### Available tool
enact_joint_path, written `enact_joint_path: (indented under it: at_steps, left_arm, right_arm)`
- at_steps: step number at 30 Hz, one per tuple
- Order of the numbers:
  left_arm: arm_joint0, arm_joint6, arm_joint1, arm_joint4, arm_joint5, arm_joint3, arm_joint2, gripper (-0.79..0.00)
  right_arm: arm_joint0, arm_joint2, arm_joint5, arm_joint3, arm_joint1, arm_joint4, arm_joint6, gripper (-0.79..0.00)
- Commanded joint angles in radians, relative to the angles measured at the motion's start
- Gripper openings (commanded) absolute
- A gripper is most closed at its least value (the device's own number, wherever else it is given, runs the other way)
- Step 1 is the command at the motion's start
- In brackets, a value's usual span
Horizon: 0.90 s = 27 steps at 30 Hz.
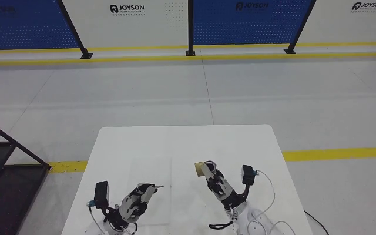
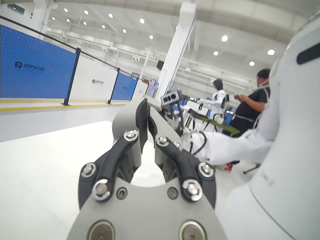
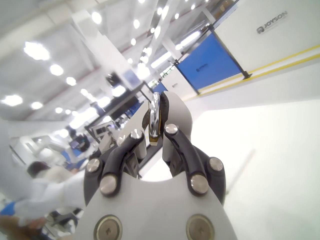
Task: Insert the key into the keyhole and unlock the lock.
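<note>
My right gripper (image 1: pixel 209 173) hovers over the near right part of the white table (image 1: pixel 176 144), shut on a padlock (image 1: pixel 200 169) with a brass body. In the right wrist view the silver shackle (image 3: pixel 155 116) sits clamped between the fingers, the brass body (image 3: pixel 154 141) on the wrist side. My left gripper (image 1: pixel 153 189) hovers over the near left part of the table, shut, its tip pointing toward the padlock. A thin key (image 1: pixel 158 187) pokes from its tip. In the left wrist view the black pads (image 2: pixel 142 116) press together and hide the key.
The table's far edge (image 1: pixel 182 126) and right edge (image 1: pixel 288 176) border open grey floor. A black metal frame (image 1: pixel 20 153) stands off the table's left side. Blue and white barrier panels (image 1: pixel 247 20) line the back.
</note>
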Motion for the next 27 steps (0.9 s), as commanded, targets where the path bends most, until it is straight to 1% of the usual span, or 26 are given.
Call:
enact_joint_path:
  at_steps: [1, 4, 8, 12, 16, 20, 27]
  left_arm:
    - [-0.023, 0.043, -0.010, -0.012, 0.000, 0.018, 0.057, -0.785]
    - [-0.058, 0.081, -0.024, -0.041, -0.004, 0.048, 0.125, -0.785]
    - [-0.096, 0.116, -0.040, -0.036, 0.024, 0.077, 0.187, -0.785]
    - [-0.124, 0.144, -0.053, -0.033, 0.062, 0.105, 0.226, -0.785]
    - [-0.152, 0.148, -0.063, -0.036, 0.099, 0.125, 0.255, -0.785]
    - [-0.179, 0.141, -0.074, -0.052, 0.141, 0.136, 0.282, -0.785]
    - [-0.229, 0.084, -0.091, -0.092, 0.187, 0.147, 0.336, -0.785]
  right_arm:
    - [0.016, -0.032, -0.022, 0.024, -0.009, 0.026, -0.027, -0.785]
    - [0.024, -0.069, -0.076, 0.051, -0.022, 0.056, -0.086, -0.785]
    - [0.040, -0.091, -0.089, 0.085, -0.040, 0.037, -0.192, -0.785]
    - [0.057, -0.111, -0.093, 0.117, -0.056, -0.008, -0.277, -0.785]
    - [0.065, -0.113, -0.088, 0.130, -0.064, -0.052, -0.302, -0.785]
    - [0.065, -0.112, -0.087, 0.129, -0.064, -0.057, -0.303, -0.785]
    - [0.065, -0.112, -0.087, 0.129, -0.064, -0.057, -0.303, -0.785]
